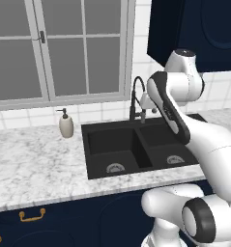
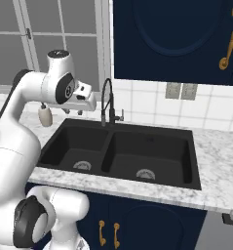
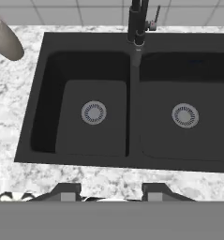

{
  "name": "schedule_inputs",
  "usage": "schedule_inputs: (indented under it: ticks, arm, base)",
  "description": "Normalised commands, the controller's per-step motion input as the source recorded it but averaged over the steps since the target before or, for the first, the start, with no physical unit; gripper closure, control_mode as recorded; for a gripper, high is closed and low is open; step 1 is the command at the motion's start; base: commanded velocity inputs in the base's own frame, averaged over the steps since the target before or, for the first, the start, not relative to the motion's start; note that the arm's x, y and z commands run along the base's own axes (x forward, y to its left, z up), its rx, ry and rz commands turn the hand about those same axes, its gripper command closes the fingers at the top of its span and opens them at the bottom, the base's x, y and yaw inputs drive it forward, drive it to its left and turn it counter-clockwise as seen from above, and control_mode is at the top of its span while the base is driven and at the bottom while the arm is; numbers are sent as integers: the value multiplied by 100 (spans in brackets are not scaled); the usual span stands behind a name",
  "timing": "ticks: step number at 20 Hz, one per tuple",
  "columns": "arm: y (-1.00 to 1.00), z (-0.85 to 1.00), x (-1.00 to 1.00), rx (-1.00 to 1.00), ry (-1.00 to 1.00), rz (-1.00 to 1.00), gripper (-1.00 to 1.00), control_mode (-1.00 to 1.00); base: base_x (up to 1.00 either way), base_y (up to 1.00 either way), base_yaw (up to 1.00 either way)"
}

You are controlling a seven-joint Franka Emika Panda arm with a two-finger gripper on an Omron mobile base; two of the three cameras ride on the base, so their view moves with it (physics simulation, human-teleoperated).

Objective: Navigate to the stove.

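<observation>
Hand view looks down on the double sink [image 3: 29, 117], gripper [image 3: 111, 191] fingers apart, holding nothing. The stove is a fixed appliance, I'd judge: nothing to grasp, just drive there.

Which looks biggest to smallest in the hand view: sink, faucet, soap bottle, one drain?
1. Sink
2. Faucet
3. Soap bottle, cut off by the edge, so its rank against the faucet is unsure
4. Left drain
</observation>
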Motion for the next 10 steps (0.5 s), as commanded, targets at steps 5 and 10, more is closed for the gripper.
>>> schedule_inputs:
  ticks: [5,10]
  arm:
    - [0,0,-67,0,-5,-1,-100,-100]
    - [-8,6,-100,0,-16,-4,-100,-100]
  base:
    - [0,0,0]
    - [0,0,0]
